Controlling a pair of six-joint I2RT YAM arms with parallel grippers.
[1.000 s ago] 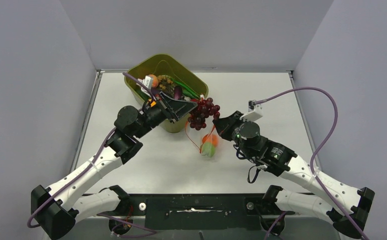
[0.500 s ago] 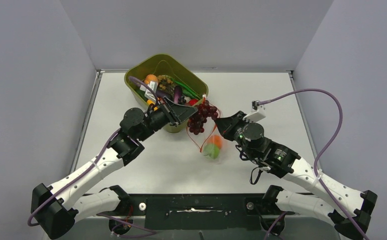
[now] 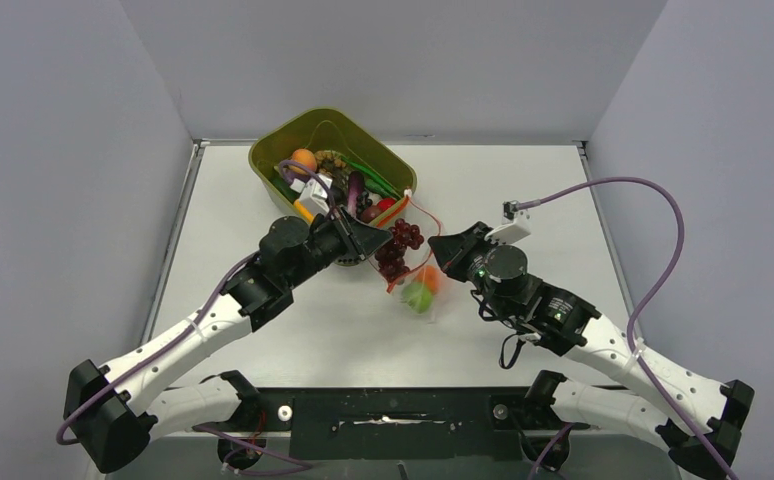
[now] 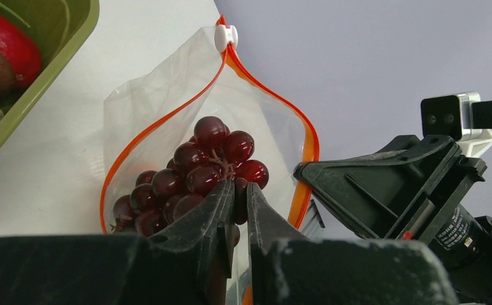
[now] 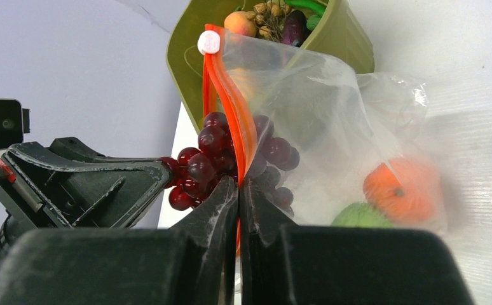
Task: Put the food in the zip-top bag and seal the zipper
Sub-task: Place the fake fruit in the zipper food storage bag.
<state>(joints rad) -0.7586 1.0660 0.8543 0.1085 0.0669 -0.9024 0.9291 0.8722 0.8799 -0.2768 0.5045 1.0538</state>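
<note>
Dropping grapes (image 4: 196, 178) into the bag (image 4: 161, 89), just right of the tub (image 3: 288, 132).

Nearest: clamped tight with the right gripper (image 5: 238, 187) on the zipper (image 5: 227, 95), holding the mouth up and open toward the tub. Inside, low down: an orange fruit (image 5: 399, 184) and a green fruit (image 5: 361, 217). Beyond: pinching the bunch's stem in the narrow left gripper (image 4: 239, 190), right at the mouth, long axis hanging down, seemingly partly past the zipper. Dark red, glossy, tightly clustered. Likely next: lower, then release.
</note>
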